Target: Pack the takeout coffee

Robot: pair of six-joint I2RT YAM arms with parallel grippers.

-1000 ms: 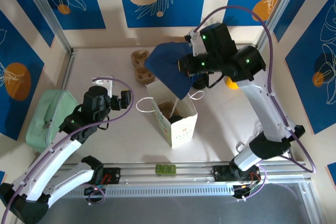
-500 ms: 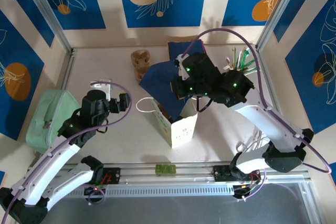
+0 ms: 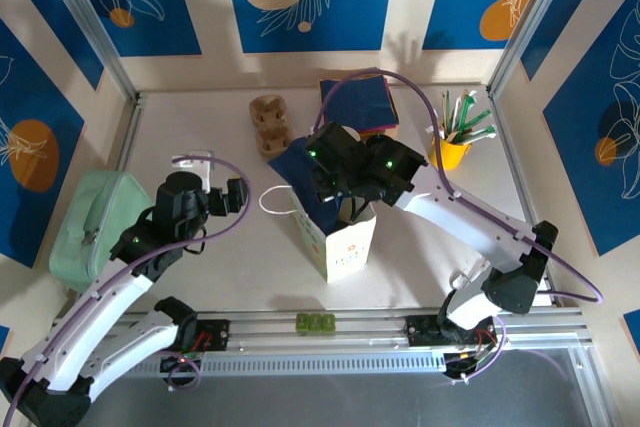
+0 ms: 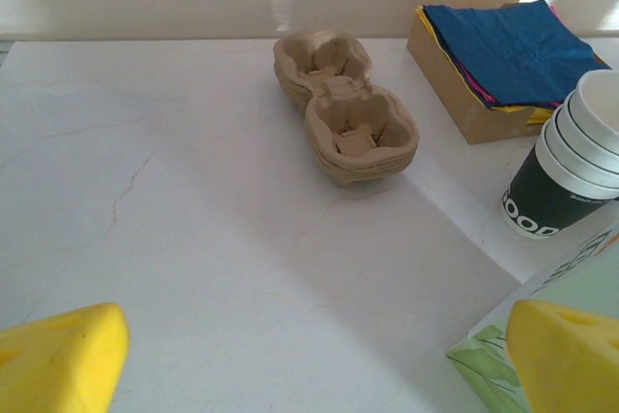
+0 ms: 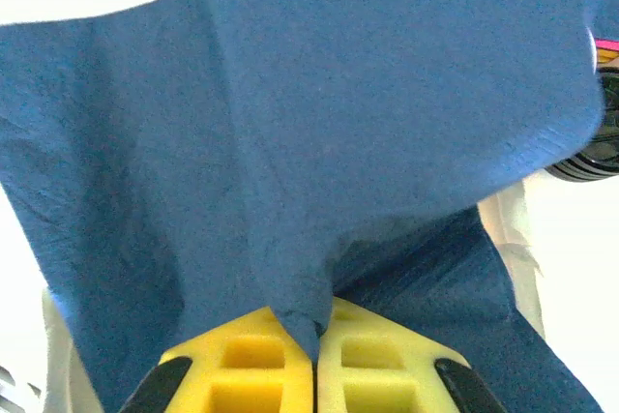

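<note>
Blue napkin point(image 5: 387, 142) in tight right jaws over the paper bag point(image 3: 348, 247) rim; left jaws wide above open tabletop point(image 4: 193, 239).

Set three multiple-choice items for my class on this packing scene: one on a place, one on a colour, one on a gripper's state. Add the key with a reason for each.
1. Where is the blue napkin that the right gripper pinches?
A. At the open top of the white paper bag
B. Inside a drawer
C. On a plate

2. What colour is the cup that holds the thin sticks?
A. Red
B. Yellow
C. Black

3. What state is the left gripper in?
A. Shut on a lid
B. Shut on a spoon
C. Open and empty

Key: 1 A, the top view shows the napkin hanging at the bag's mouth. 2 B, the cup by the right wall is plainly yellow. 3 C, its yellow fingers stand far apart with bare table between them.
</note>
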